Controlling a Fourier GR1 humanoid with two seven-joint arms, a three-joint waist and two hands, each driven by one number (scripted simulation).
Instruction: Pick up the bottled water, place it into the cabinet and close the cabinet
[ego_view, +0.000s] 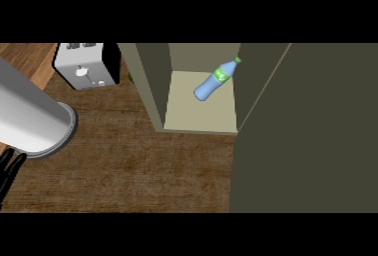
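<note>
1. Inside the cabinet (159, 90), door swung wide, there's the bottled water (215, 81) on the pale shelf, tilted, its cap up against the right inner wall.
2. The bottle is blue with a green label band and a green cap, and nothing grips it.
3. Left hand (9, 167) shows at the lower left edge below a grey cylinder (29, 117), black fingers straight and relaxed, holding nothing. The right hand is out of sight. A toaster (86, 67) sits on the wooden counter (133, 170).

Blue bottle (214, 82) (green label, green cap), olive cabinet (306, 125), brown wood-grain counter (125, 165), white toaster (86, 67).
</note>
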